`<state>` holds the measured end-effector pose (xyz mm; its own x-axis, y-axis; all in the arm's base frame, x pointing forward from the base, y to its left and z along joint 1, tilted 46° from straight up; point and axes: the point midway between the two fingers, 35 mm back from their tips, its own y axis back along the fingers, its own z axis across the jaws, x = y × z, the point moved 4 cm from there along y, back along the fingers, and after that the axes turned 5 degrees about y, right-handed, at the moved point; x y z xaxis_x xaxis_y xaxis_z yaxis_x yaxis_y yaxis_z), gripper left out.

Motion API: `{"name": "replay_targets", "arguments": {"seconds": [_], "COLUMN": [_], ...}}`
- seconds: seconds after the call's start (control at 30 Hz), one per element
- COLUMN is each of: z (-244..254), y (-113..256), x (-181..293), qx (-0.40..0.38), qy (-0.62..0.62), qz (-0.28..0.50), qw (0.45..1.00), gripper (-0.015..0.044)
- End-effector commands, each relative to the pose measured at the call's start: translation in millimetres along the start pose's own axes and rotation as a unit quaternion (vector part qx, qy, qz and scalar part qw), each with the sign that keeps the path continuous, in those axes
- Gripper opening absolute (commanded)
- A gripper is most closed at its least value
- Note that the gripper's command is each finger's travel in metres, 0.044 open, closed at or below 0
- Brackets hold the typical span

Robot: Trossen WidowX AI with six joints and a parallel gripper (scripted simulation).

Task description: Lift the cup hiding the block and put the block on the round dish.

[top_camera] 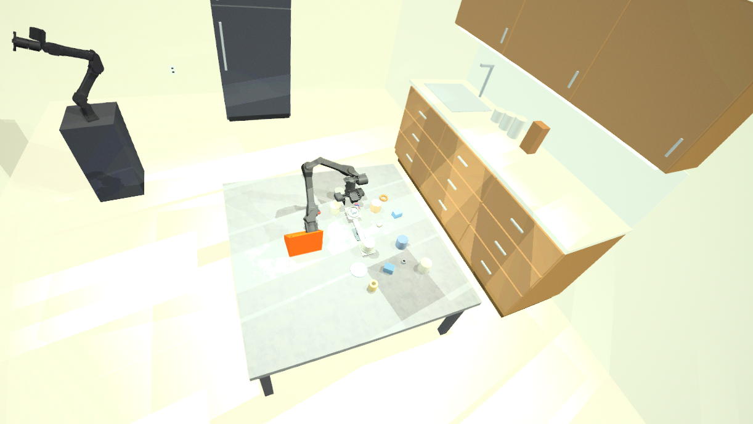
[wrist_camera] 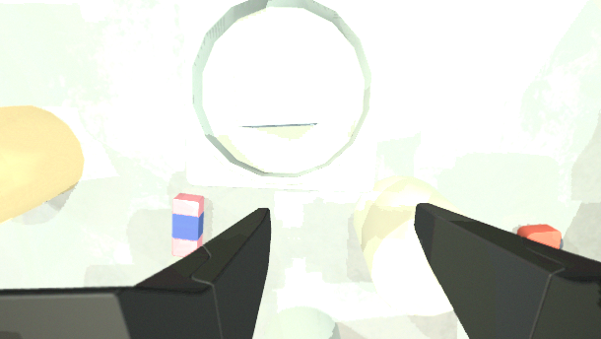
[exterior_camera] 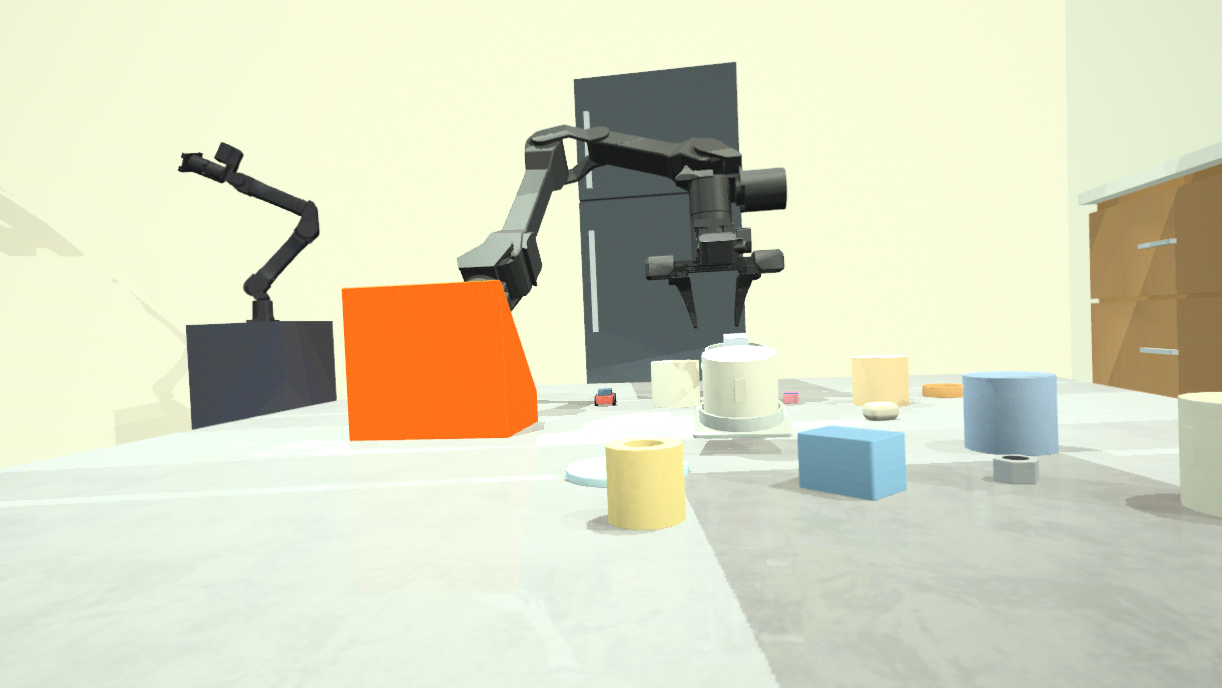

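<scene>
My gripper (top_camera: 349, 203) (exterior_camera: 716, 326) (wrist_camera: 342, 217) is open and empty, pointing down above the table just behind the balance's far pan. One pale cup (top_camera: 334, 207) (exterior_camera: 674, 382) (wrist_camera: 401, 246) stands on the table beside that pan, partly behind a finger in the wrist view. The far pan's ring (wrist_camera: 198, 94) bears no cup. A pale block-like shape (exterior_camera: 735, 339) shows above the near cup; glare washes out the ring's inside in the wrist view. The other cup (top_camera: 367, 244) (exterior_camera: 739, 376) stands on the balance's near end. The round dish (top_camera: 358, 270) (exterior_camera: 585, 471) bears nothing visible.
An orange box (top_camera: 304, 243) (exterior_camera: 427, 358) stands by the arm base. A tan cylinder (top_camera: 375, 206) (exterior_camera: 880, 380) (wrist_camera: 34, 163), a pink-and-blue bar (wrist_camera: 187, 227) and a red toy car (exterior_camera: 605, 397) (wrist_camera: 539, 236) lie around the far pan. A yellow tube (top_camera: 373, 286) (exterior_camera: 645, 487) and blue block (top_camera: 389, 268) (exterior_camera: 850, 461) flank the dish.
</scene>
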<state>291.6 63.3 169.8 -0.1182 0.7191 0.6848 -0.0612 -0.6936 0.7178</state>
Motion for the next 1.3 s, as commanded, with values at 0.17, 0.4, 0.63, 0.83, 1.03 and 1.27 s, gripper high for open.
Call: {"name": "replay_targets", "arguments": {"seconds": [0.17, 0.4, 0.63, 0.83, 1.03, 1.27], "z": [19.3, 19.2, 19.5, 19.7, 19.5, 19.0], "y": [18.0, 4.3, -4.2, -13.9, -23.5, -33.5], "x": [-49.6, -49.1, -49.0, -48.8, -48.3, -47.7], "qx": [0.002, 0.002, 0.002, 0.002, 0.002, 0.002], "qy": [0.006, 0.006, 0.006, 0.006, 0.006, 0.006], "qz": [0.015, 0.015, 0.015, 0.015, 0.015, 0.016], "qw": [1.000, 1.000, 1.000, 1.000, 1.000, 1.000], "gripper": [0.0260, 0.0260, 0.0260, 0.0260, 0.0260, 0.0260]}}
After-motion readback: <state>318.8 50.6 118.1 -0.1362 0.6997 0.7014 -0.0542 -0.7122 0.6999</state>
